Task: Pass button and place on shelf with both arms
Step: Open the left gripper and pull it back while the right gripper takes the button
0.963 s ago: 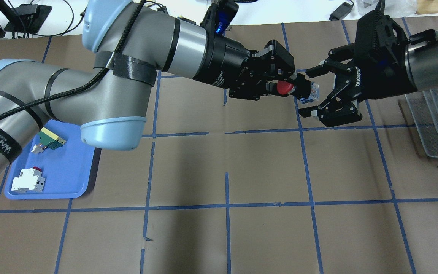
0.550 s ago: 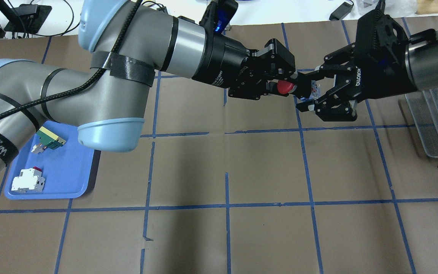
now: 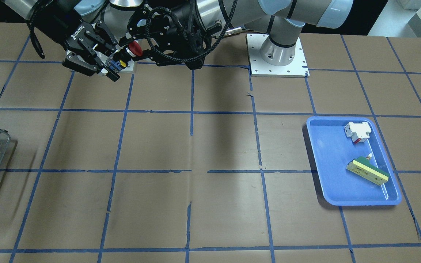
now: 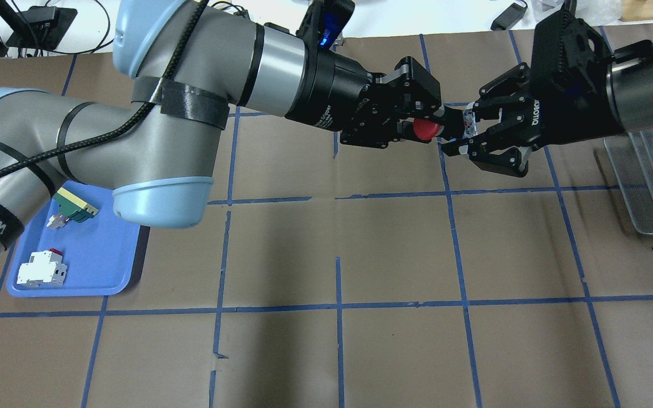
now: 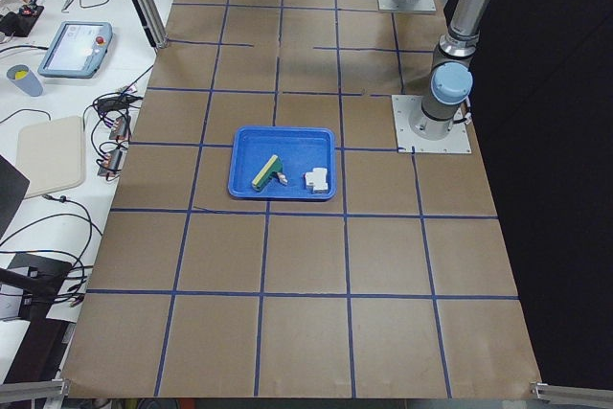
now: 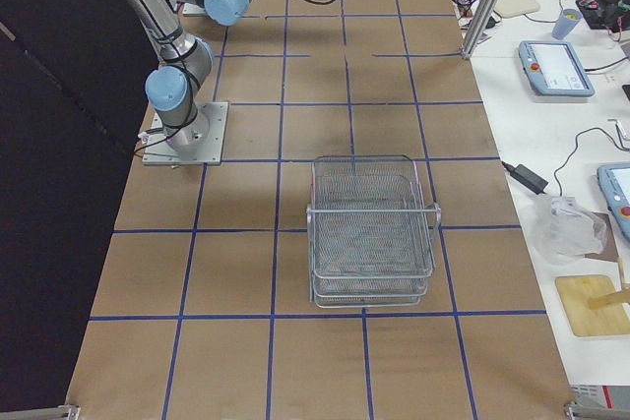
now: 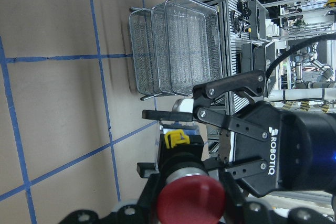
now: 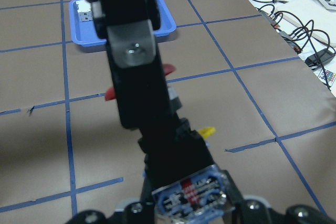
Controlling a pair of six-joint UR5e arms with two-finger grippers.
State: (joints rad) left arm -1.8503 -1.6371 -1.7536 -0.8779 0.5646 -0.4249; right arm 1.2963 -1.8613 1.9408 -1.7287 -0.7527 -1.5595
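Note:
The button hangs in the air between my two grippers, far from the table's front edge. My left gripper is shut on its dark body, just by the red cap. My right gripper has closed its fingers on the blue-yellow base. The front-facing view shows the same: button, right gripper. The left wrist view shows the red cap, with the right gripper's fingers around the body. The wire-mesh shelf stands at the right.
A blue tray at the left holds a white block with a red part and a green-and-cream flat block. Brown paper with blue tape lines covers the table. Cables and devices lie along the far edge.
My right gripper has stayed in place at the button's base and its fingers have closed from wide open onto it. My left gripper has kept hold of the button.

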